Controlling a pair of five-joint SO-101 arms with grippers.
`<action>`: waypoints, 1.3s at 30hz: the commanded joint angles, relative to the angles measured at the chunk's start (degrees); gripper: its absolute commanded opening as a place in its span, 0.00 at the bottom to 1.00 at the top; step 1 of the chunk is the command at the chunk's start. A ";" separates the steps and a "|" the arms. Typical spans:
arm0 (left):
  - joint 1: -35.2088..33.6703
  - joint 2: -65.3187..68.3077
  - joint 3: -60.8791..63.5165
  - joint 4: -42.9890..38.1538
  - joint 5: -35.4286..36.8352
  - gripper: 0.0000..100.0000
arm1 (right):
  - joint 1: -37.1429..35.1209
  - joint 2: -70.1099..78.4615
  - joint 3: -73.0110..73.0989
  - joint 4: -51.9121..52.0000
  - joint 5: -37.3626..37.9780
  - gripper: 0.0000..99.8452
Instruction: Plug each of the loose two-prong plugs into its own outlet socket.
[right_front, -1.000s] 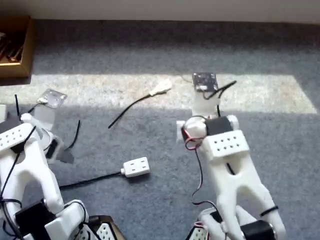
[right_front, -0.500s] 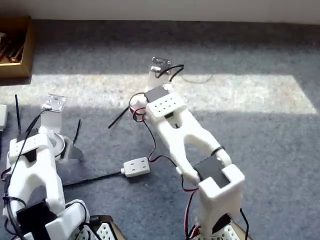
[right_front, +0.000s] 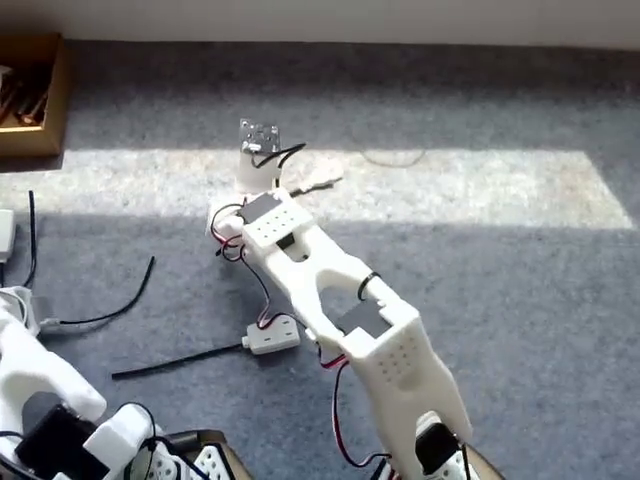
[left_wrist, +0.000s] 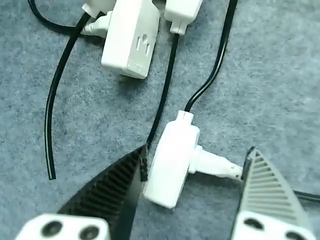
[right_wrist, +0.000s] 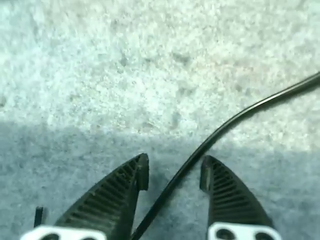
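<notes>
Across the grey carpet (right_front: 520, 300) my right arm (right_front: 330, 290) stretches to the far left-centre, where sun meets shadow. Its gripper (right_wrist: 174, 165) is open, with the jaws astride the black cord (right_wrist: 220, 127) rather than on the white two-prong plug (right_front: 318, 183) lying near in the sunlit strip. I judge this to be the pick-up step: next I must close on the cord where the jaws stand astride it. My left gripper (left_wrist: 197, 152), jaws also spread, hangs over a white socket block (left_wrist: 170, 165) at the near left that seems to have a plug (left_wrist: 215, 165) already seated in it. A free outlet socket (right_front: 272, 335) lies near centre.
</notes>
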 joint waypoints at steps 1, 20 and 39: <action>-0.40 -0.22 -1.80 -0.44 0.44 0.31 | 1.54 2.68 -4.00 -1.71 -0.18 0.16; 2.86 -0.22 1.19 -0.53 0.18 0.31 | 5.67 2.42 -27.56 57.71 35.87 0.01; 10.95 -0.13 5.93 -0.53 0.09 0.31 | 23.87 -54.02 43.56 44.62 78.33 0.01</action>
